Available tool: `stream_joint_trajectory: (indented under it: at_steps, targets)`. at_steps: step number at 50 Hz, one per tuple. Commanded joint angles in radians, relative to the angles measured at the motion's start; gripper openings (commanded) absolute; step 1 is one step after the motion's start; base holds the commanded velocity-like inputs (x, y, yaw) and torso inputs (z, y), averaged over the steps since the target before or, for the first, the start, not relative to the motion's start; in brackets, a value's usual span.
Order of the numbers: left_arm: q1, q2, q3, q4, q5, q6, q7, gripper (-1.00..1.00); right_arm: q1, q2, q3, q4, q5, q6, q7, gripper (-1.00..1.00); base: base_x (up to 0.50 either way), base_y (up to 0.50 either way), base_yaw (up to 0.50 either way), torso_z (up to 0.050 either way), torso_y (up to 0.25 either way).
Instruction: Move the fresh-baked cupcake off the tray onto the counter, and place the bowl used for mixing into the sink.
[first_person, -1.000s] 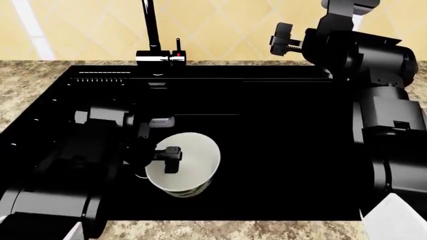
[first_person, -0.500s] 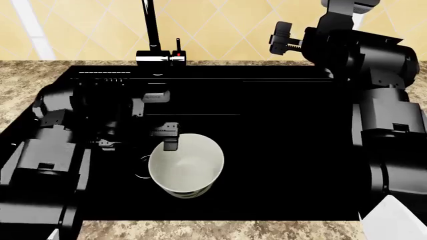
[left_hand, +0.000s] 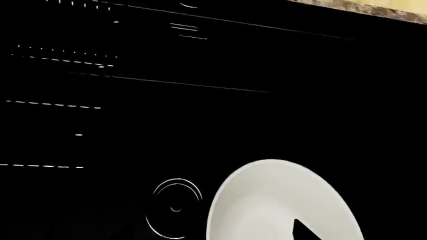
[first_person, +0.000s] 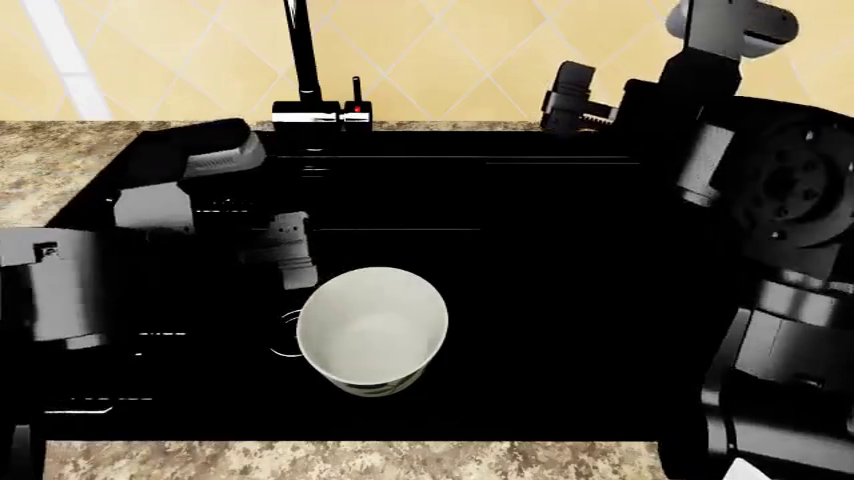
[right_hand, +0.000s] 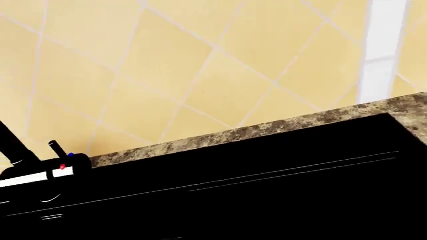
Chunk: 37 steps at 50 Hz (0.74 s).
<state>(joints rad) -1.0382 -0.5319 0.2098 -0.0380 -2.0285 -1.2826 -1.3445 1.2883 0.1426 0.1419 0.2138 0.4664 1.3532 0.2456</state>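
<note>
The light was even and flat, a renderer's light with no plain source: the yellow tiled wall (right_hand: 220, 65) and the speckled countertop (first_person: 54, 160) showed bright, while the sink (first_person: 561, 300) read as near-solid black, its shape told only by thin white glints along ribs and edges. The bowl (first_person: 371, 325) stood out pale with soft shading inside and cast no clear shadow. Everything was sharp, without blur or edge distortion, though the dark arms melted into the black basin.
</note>
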Motion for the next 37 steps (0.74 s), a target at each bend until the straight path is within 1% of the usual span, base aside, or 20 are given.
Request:
stream_joint_trajectory:
  at_steps: [1,2,4,5,7,12,14,15,16,18,19,21,22,24,27,30,32,33,34,37]
  targets:
    - [0.303,-0.262,-0.213,0.529,-0.368,0.3,-0.193,1.0,-0.218,0.125,0.155,-0.417,0.851,0.212,0.6,1.0,0.0,0.0,0.0,0.0,0.0]
    - [0.341,-0.279,-0.26,0.561,-0.376,0.315,-0.188,1.0,-0.236,0.137,0.174,-0.427,0.915,0.211,0.64,1.0,0.0,0.0,0.0,0.0,0.0]
    - [0.489,-0.329,-0.448,0.655,-0.438,0.339,-0.18,1.0,-0.288,0.145,0.248,-0.442,1.059,0.197,0.712,1.0,0.0,0.0,0.0,0.0,0.0]
    - [0.635,-0.332,-0.598,0.715,-0.508,0.35,-0.205,1.0,-0.328,0.166,0.28,-0.488,1.128,0.194,0.752,1.0,0.0,0.0,0.0,0.0,0.0]
    - [0.79,-0.309,-0.871,0.774,-0.592,0.33,-0.211,1.0,-0.36,0.201,0.31,-0.523,1.274,0.168,0.825,1.0,0.0,0.0,0.0,0.0,0.0]
    - [1.065,-0.368,-1.389,0.889,-0.869,0.378,-0.219,1.0,-0.44,0.372,0.34,-0.689,1.726,-0.02,0.996,1.0,0.0,0.0,0.0,0.0,0.0]
    - [1.242,-0.388,-1.689,0.877,-1.071,0.363,-0.224,1.0,-0.484,0.453,0.435,-0.792,1.896,-0.121,1.035,1.0,0.0,0.0,0.0,0.0,0.0]
    - [1.289,-0.381,-1.839,0.858,-1.11,0.357,-0.212,1.0,-0.5,0.487,0.487,-0.834,1.979,-0.173,1.043,1.0,0.0,0.0,0.0,0.0,0.0]
    - [1.439,-0.36,-1.989,0.824,-1.112,0.332,-0.122,1.0,-0.524,0.528,0.551,-0.871,2.035,-0.21,1.07,1.0,0.0,0.0,0.0,0.0,0.0]
    - [1.739,-0.223,-2.289,0.737,-1.112,0.245,0.152,1.0,-0.586,0.585,0.713,-0.934,2.193,-0.28,1.1,1.0,0.0,0.0,0.0,0.0,0.0]
    - [1.821,-0.165,-2.439,0.672,-1.112,0.212,0.229,1.0,-0.618,0.602,0.81,-0.96,2.268,-0.309,1.121,1.0,0.0,0.0,0.0,0.0,0.0]
    - [1.823,-0.114,-2.511,0.584,-1.113,0.116,0.243,1.0,-0.664,0.625,0.966,-0.993,2.401,-0.345,1.147,1.0,0.0,0.0,0.0,0.0,0.0]
    - [1.824,-0.071,-2.545,0.488,-1.113,0.028,0.284,1.0,-0.712,0.648,1.116,-1.006,2.522,-0.365,1.194,1.0,0.0,0.0,0.0,0.0,0.0]
    - [1.824,-0.024,-2.572,0.386,-1.113,-0.034,0.346,1.0,-0.79,0.673,1.328,-1.004,2.672,-0.388,1.206,1.0,0.0,0.0,0.0,0.0,0.0]
    - [1.824,0.046,-2.614,0.271,-1.113,-0.123,0.364,1.0,-1.24,0.626,1.778,-0.923,2.674,-0.367,0.866,1.0,0.0,0.0,0.0,0.0,0.0]
    - [1.824,0.092,-2.723,0.05,-1.113,-0.197,0.373,1.0,-1.533,0.462,2.155,-0.762,2.674,-0.294,0.59,1.0,0.0,0.0,0.0,0.0,0.0]
    - [1.824,0.097,-2.78,-0.057,-1.113,-0.222,0.346,1.0,-1.565,0.416,2.27,-0.677,2.641,-0.287,0.59,1.0,0.0,0.0,0.0,0.0,0.0]
    - [1.824,0.098,-2.857,-0.142,-1.113,-0.203,0.351,1.0,-1.572,0.379,2.377,-0.58,2.668,-0.318,0.555,1.0,0.0,0.0,0.0,0.0,0.0]
    - [1.824,0.094,-2.872,-0.154,-1.113,-0.198,0.348,1.0,-1.58,0.37,2.394,-0.564,2.655,-0.319,0.555,1.0,0.0,0.0,0.0,0.0,0.0]
    - [1.824,0.015,-3.28,-0.406,-1.08,-0.06,0.172,1.0,-1.625,0.329,2.655,-0.225,2.603,-0.338,0.505,1.0,0.0,0.0,0.0,0.0,0.0]
